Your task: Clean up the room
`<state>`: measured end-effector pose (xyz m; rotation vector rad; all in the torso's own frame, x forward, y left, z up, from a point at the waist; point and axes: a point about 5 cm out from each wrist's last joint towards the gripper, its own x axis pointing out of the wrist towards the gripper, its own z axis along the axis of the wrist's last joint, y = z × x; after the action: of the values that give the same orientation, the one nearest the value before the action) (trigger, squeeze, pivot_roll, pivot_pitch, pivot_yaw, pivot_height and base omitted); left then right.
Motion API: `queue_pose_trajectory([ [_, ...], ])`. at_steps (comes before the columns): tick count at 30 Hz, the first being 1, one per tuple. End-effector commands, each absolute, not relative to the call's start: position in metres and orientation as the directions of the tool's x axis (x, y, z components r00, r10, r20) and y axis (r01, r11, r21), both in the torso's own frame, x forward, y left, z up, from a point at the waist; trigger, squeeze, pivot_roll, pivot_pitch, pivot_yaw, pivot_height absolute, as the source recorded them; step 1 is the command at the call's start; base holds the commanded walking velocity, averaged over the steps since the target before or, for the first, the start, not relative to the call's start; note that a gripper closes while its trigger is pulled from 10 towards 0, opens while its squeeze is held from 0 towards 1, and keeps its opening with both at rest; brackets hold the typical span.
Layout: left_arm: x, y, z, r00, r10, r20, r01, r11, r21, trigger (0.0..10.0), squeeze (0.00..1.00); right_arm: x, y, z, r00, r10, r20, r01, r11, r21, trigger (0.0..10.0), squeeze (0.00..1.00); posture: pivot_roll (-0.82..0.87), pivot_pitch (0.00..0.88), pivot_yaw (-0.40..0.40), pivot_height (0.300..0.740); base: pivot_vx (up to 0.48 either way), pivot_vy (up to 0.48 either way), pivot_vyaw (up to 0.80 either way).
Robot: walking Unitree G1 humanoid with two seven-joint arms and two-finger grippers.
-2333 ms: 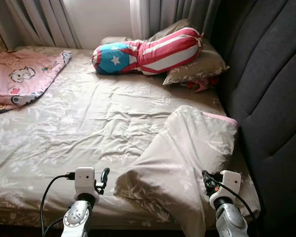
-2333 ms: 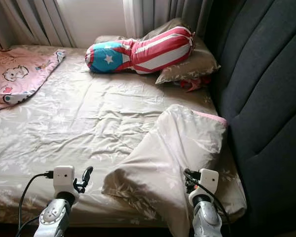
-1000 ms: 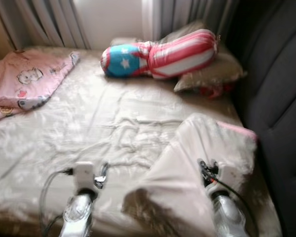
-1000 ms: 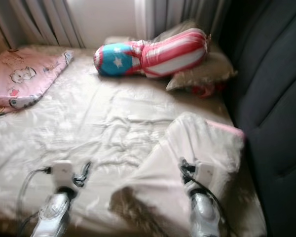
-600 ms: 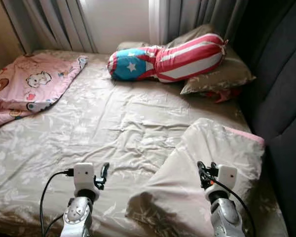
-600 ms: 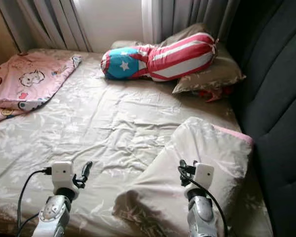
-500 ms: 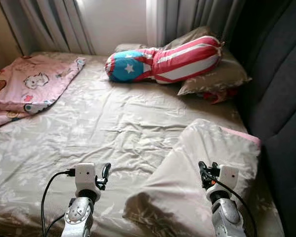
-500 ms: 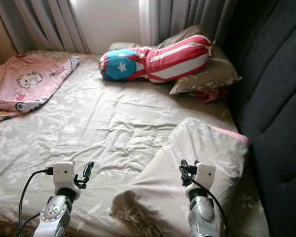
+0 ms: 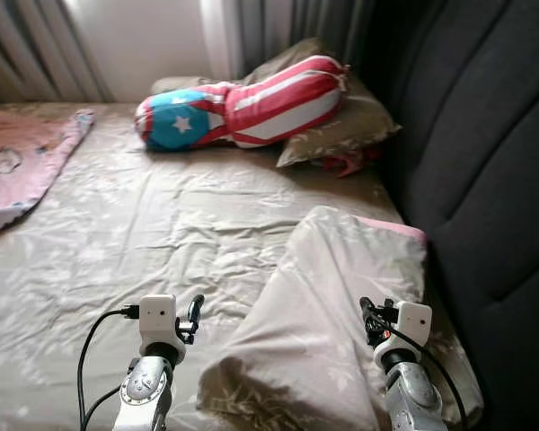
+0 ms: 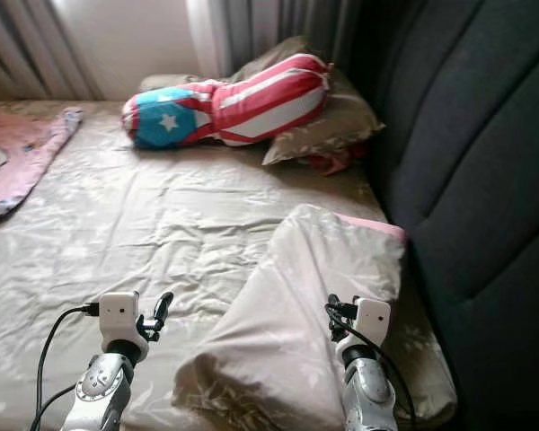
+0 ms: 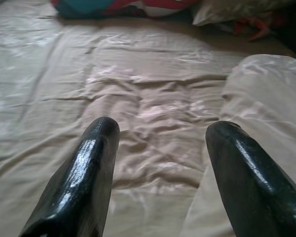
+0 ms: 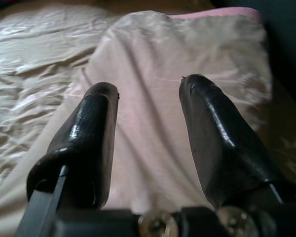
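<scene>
**Robot squares up to a rumpled pillow at the bed's near corner**

Swung a little toward the headboard since half a second ago, the head camera now cuts off more of the pink blanket (image 9: 18, 166) at the far left; nothing on the bed itself appears to have shifted. The beige pillow (image 9: 328, 305) lies slumped at the near right of the bed (image 9: 144, 224), its far end with a pink edge touching the dark padded headboard (image 9: 485, 180). It looks light, soft and floppy; it would likely sag if pinched at one corner, so a hold on the near edge or a bunched fold seems the safer choice. The right gripper (image 10: 340, 314) hovers over the pillow, fingers (image 12: 96, 128) spread and grasping nothing. The left gripper (image 9: 191, 316) hangs over the wrinkled sheet just beside the pillow's near corner, likewise released and empty. Open sheet stretches left and ahead, giving plenty of room to drag or lift; the headboard hems in the right side. Farther off, a striped star-print bolster (image 9: 238, 106) rests against a second pillow (image 9: 341, 130) near the curtains (image 9: 278, 27).
</scene>
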<state>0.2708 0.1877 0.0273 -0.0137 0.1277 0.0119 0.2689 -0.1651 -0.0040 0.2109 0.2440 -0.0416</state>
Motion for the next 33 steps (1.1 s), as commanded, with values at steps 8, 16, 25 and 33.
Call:
queue_pose_trajectory([
  [8,0.2698,0.1873,0.0212,0.989,0.017,-0.149,-0.020,1.000,-0.017,10.0,0.00,0.2689,-0.1644,-0.0058,0.965,0.000,-0.264,0.053,0.980,0.194,10.0,0.00,-0.01,0.039,-0.047,0.740,0.000,0.000,-0.72],
  [16,0.2702,0.1876,0.0206,0.989,0.022,-0.147,-0.024,1.000,-0.018,10.0,0.00,0.2704,-0.1636,-0.0035,0.969,0.007,-0.249,0.042,0.981,0.191,10.0,0.00,-0.01,0.040,-0.051,0.740,0.000,0.000,-0.14],
  [25,0.2703,0.1873,0.0199,0.989,0.022,-0.145,-0.025,0.999,-0.020,10.0,0.00,0.2711,-0.1624,-0.0040,0.966,0.013,-0.258,0.038,0.981,0.192,10.0,0.00,-0.01,0.033,-0.053,0.740,0.000,0.000,0.00],
  [33,0.2709,0.1861,0.0196,0.990,0.019,-0.143,-0.022,1.000,-0.022,10.0,0.00,0.2706,-0.1618,-0.0056,0.963,0.017,-0.270,0.038,0.980,0.196,10.0,0.00,-0.01,0.026,-0.053,0.740,0.000,0.000,-0.68],
])
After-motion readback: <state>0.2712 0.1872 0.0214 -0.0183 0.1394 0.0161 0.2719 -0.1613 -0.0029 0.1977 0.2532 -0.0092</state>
